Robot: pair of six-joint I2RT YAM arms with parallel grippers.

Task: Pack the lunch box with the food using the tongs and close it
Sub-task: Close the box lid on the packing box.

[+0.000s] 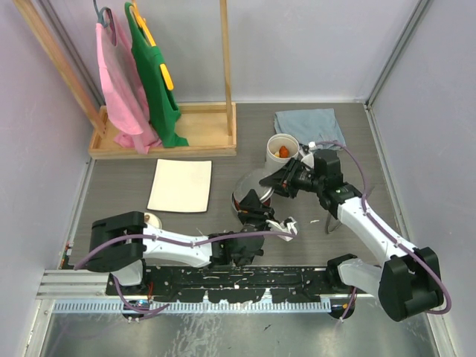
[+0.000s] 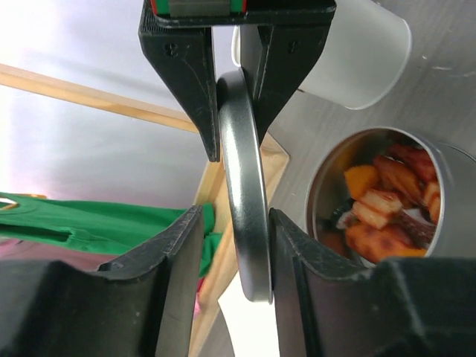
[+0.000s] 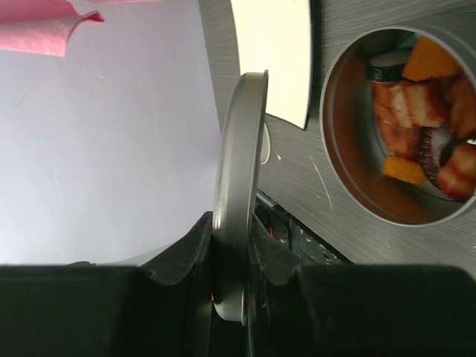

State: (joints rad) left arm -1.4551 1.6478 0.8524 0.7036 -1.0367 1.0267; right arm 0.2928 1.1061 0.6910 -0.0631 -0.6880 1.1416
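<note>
While pinching the steel lid [image 3: 239, 141] by its rim, clamps it on edge in the right gripper [image 3: 234, 223], both fingers pressed flat to the metal with no gap showing. Meets the left gripper [image 2: 236, 216] at the opposite rim, slack there: one finger against the lid, daylight along the other, so bears on it without truly gripping, likely mid hand-over to the right side. Holds the disc upright, probably to let two grippers reach opposite edges at once; calls for tipping it flat before seating. Hangs it above the table [image 1: 387, 149], just beside and over the steel tin [image 3: 342, 111], open-mouthed near the middle and packed with the food [image 3: 405, 104] in brown, orange and dark pieces. Finds the white tub [image 2: 357, 52] just beyond the tin on the far side, likewise uncovered, with an orange piece inside it in the top view. Shows the tongs [image 1: 329, 221] lying right of the tin, beside the right arm [image 1: 372, 223] and apart from both grippers, laid down presumably with the filling finished. Sets a white square plate [image 1: 180, 184] left of the tin, and a small round white piece [image 1: 152, 220] nearer and further left by the left arm [image 1: 171, 249], possibly the tub's lid, too small to be sure. Points to closing the tin as the step in hand, with the tub's turn to come. Risks a crooked seat or a pinched morsel if lowered off-centre.
</note>
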